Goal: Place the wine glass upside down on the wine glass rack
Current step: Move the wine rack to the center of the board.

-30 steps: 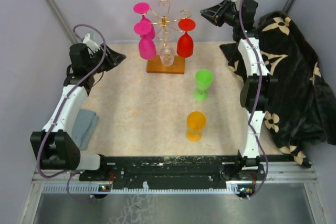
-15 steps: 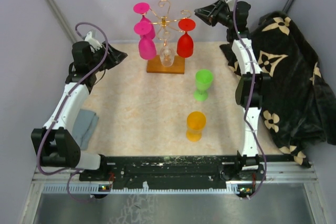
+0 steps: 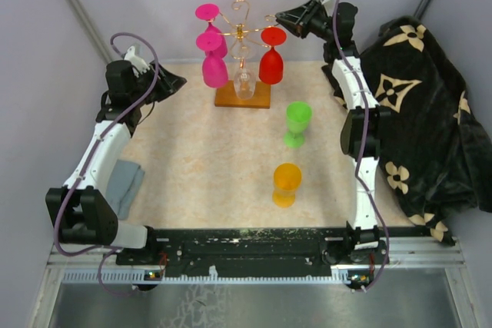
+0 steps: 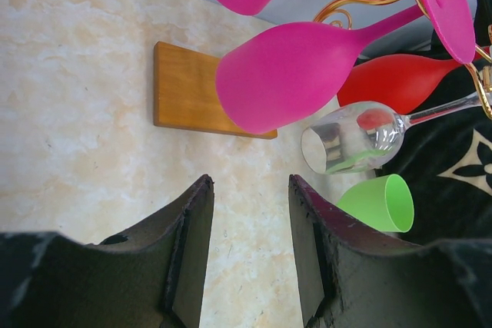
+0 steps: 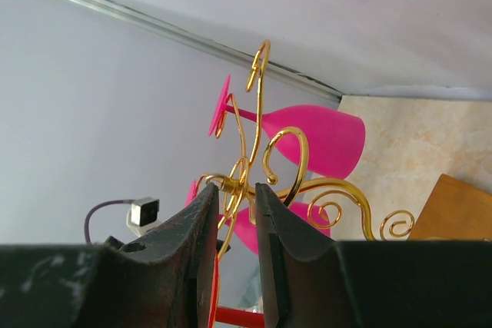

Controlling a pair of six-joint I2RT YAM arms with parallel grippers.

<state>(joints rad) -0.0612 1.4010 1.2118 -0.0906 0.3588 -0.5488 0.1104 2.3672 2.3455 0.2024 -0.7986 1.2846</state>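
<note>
Four glasses are seen hung bowl-down on the wine glass rack [image 3: 241, 31], which is stood at the far middle of the table [image 3: 215, 159]: two magenta glasses [image 3: 215, 69] on its left side, a red glass [image 3: 270, 65] on its right and a clear glass [image 3: 244, 81] at the front, low over the wooden base [image 3: 227, 99]. Two more, a green glass [image 3: 297, 122] and an orange glass [image 3: 287, 182], are left upright on the table nearer the arms, well apart from the rack. The task is therefore judged done for four and undone for these two, if they are meant to follow.

The right gripper [image 3: 280, 18] is raised to the rack's top, just beside the red glass's foot. Its jaws are set narrow, and gold wire [image 5: 257, 105] and a sliver of red are seen in the gap; whether anything is pinched cannot be told. The left gripper [image 3: 178, 81] is held left of the rack, jaws moderately apart, with nothing between them.
</note>
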